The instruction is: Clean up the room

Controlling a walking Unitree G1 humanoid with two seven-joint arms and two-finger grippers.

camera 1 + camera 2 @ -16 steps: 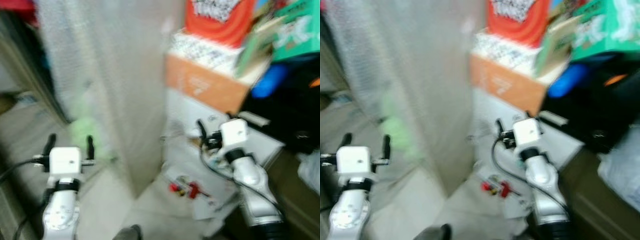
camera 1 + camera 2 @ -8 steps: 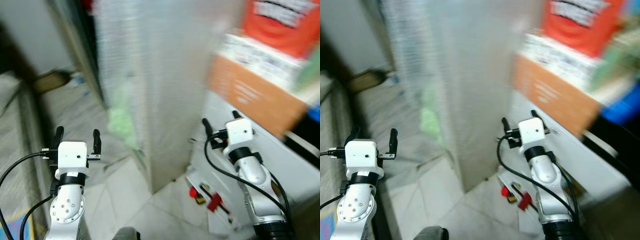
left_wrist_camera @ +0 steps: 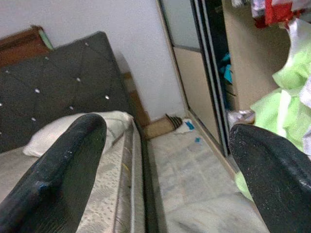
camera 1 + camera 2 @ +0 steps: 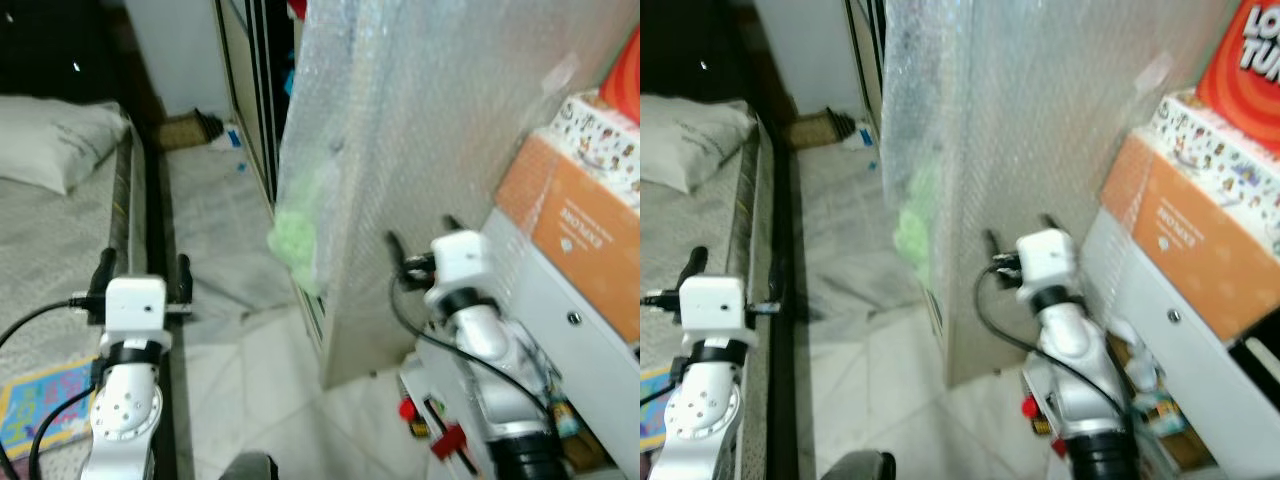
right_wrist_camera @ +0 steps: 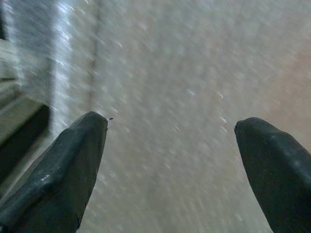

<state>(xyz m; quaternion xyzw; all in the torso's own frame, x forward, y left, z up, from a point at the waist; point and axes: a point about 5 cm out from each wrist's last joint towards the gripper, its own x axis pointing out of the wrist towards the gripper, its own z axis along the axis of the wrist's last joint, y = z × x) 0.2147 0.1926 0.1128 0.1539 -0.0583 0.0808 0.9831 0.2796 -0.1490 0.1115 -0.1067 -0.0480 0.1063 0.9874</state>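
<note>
A bed (image 4: 50,230) with a pale quilted mattress and a white pillow (image 4: 50,140) lies on my left, its dark tufted headboard (image 3: 58,87) against a plain white wall (image 3: 97,29). Pale tiled floor (image 4: 260,390) runs ahead to a sliding-door wardrobe (image 3: 204,73). A tall panel wrapped in bubble wrap (image 4: 430,150) stands straight before me, and on my right a grey cabinet (image 4: 570,330) carries an orange cardboard box (image 4: 580,230).

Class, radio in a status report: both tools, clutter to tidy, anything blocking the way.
Left tool open, empty, beside the bed. Right tool open, empty, facing the bubble-wrapped panel. Red items on floor. Panel blocks ahead.
</note>
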